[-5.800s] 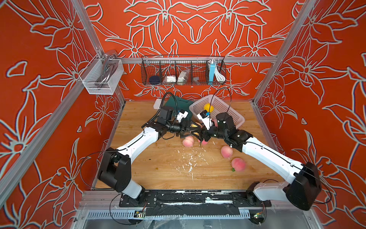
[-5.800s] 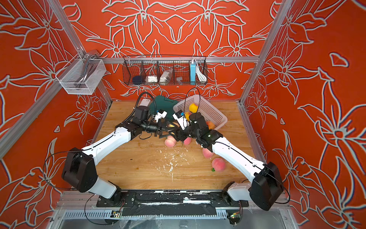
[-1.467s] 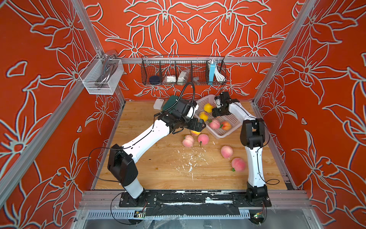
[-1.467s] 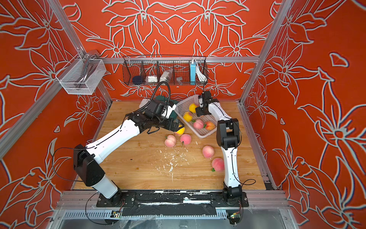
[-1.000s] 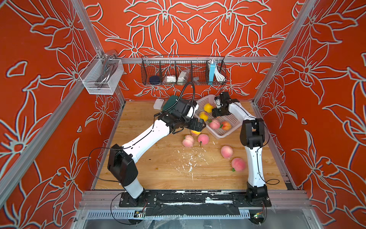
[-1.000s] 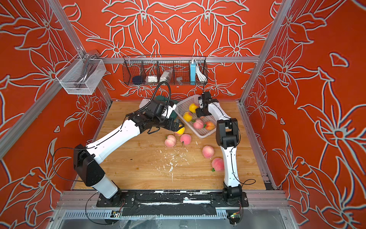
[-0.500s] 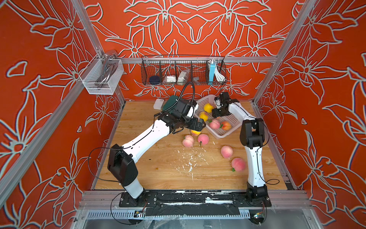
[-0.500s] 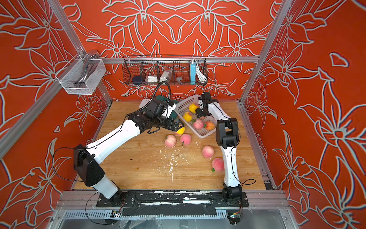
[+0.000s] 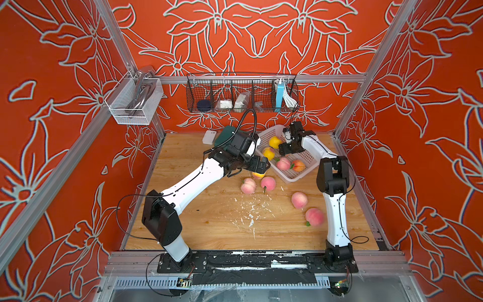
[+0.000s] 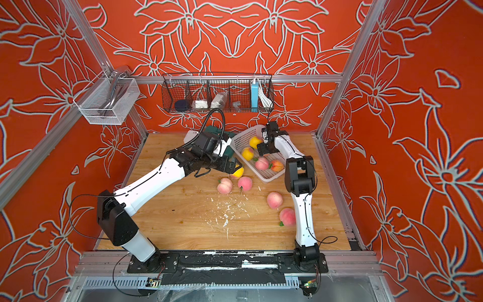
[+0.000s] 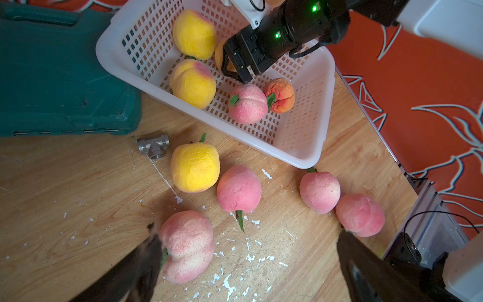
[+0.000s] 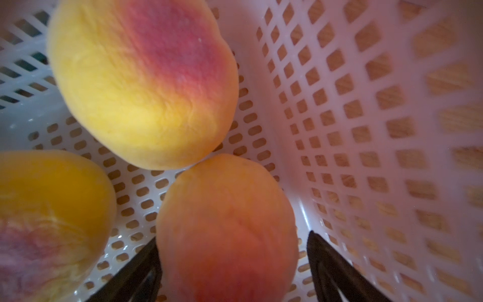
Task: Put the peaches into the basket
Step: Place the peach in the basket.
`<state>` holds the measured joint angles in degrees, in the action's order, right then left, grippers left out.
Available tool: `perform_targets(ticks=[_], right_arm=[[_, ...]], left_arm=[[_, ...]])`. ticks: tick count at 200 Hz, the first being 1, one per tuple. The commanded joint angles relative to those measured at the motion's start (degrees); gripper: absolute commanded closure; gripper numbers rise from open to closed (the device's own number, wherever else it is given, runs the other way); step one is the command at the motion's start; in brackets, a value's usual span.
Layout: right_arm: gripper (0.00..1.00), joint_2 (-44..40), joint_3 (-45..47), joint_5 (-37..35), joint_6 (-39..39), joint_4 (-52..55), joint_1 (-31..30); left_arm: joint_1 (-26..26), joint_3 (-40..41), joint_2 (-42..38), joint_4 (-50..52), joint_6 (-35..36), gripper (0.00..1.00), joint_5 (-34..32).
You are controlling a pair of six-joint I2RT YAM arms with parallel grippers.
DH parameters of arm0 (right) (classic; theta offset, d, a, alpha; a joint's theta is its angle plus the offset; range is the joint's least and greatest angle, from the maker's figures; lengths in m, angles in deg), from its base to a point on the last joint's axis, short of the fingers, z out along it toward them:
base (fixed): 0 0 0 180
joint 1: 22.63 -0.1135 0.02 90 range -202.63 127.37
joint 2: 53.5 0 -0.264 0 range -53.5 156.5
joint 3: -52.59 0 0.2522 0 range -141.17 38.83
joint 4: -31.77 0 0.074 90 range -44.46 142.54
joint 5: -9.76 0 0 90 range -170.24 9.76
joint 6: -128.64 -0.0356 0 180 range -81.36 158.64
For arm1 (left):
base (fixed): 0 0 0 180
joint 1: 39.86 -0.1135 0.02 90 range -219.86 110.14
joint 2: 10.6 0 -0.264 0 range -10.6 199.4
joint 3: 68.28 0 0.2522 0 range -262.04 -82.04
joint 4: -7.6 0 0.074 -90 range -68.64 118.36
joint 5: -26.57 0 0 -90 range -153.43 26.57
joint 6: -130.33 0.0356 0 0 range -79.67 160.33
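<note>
Looking down in both top views, the basket [image 9: 289, 180] sits angled at the back of the worktop [image 9: 203, 217], with four peaches [image 9: 283, 163] showing inside it. The right claw [image 9: 283, 151] reaches down into it among them. The left claw [image 9: 258, 167] hangs just outside the basket's wall, over a yellow peach [image 10: 238, 172] on the wood. Four pink ones lie farther forward, two of them beside the right arm's upright link. A green case [image 9: 224, 134] lies behind the left wrist, and a small white box [image 9: 209, 136] lies beside it. A black wire rack [image 9: 241, 96] and a white mesh bin [image 9: 133, 103] hang on the wall rails.

From the left wrist, the left claw's jaws stand wide with a pale pink peach and white-flecked wood showing between them. One finger [image 11: 146, 258] hangs above the pale pink peach [image 11: 187, 245]. A metal tee fitting [image 11: 154, 147] sits close by the yellow peach, near the case. The right claw's black body hides part of the basket's inside.

From the right wrist, an orange peach [image 12: 227, 222] on the basket floor sits between the right claw's fingers. One finger meets it, while a thin strip of floor shows beside the other, so the hold looks loose. It touches a blushed yellow peach [image 12: 143, 86], and the basket wall stands close alongside.
</note>
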<state>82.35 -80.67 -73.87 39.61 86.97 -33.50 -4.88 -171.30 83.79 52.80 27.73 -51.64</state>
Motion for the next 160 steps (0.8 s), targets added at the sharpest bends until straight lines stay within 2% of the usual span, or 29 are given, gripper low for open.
perform_targets(ticks=[1, 70, 160], right_arm=[[0.23, 0.82, -2.08, -0.35, 0.35, 1.50, 0.37], [0.13, -1.30, -0.01, 0.39, -0.68, 0.52, 0.33], [0.12, -10.02, 5.70, 1.88, -2.18, -1.86, -0.18]], left_arm=[[0.33, -0.23, -0.65, -0.15, 0.91, 0.02, -1.24], [0.20, 0.97, -1.09, 1.61, 0.56, 0.02, -2.04], [0.00, 2.18, -2.87, 2.74, 0.93, 0.02, -2.65]])
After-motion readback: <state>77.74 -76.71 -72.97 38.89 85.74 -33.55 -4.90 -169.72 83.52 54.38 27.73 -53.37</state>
